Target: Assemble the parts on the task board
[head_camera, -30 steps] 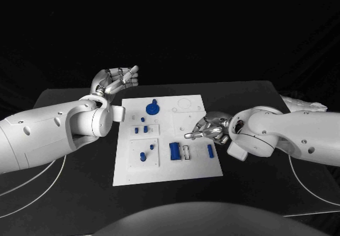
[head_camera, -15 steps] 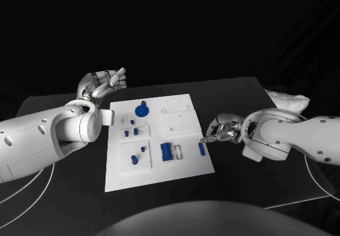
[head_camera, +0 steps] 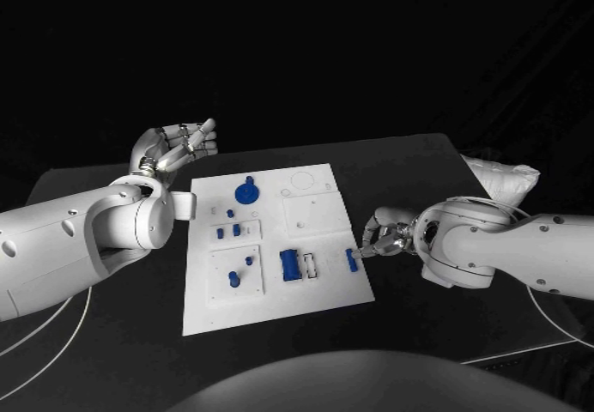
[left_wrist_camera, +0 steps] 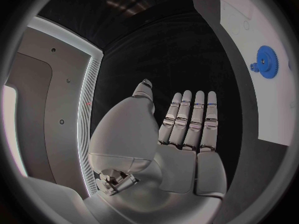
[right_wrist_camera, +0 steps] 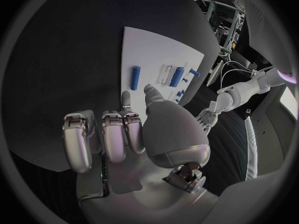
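The white task board (head_camera: 324, 292) lies in the middle of the black table. On it are a blue gear (head_camera: 248, 192), five small blue pegs (head_camera: 227, 232), a blue block (head_camera: 288, 263) and a blue cylinder (head_camera: 352, 260). My right hand (head_camera: 384, 233) sits at the board's right edge, just beside the cylinder, its fingers curled in with nothing in them. In the right wrist view the cylinder (right_wrist_camera: 135, 77) lies beyond the fingertips (right_wrist_camera: 126, 95). My left hand (head_camera: 173, 146) is raised beyond the board's far left corner, fingers straight, holding nothing. The gear (left_wrist_camera: 268, 67) also shows in the left wrist view.
Bare black table (head_camera: 409, 172) surrounds the board on all sides. Thin white cables run over the table at the near left (head_camera: 50, 319) and near right (head_camera: 545, 319).
The head camera has shifted. My right hand has drawn back from over the board's middle to its right edge. The left hand's fingers have not moved; the parts lie as before.
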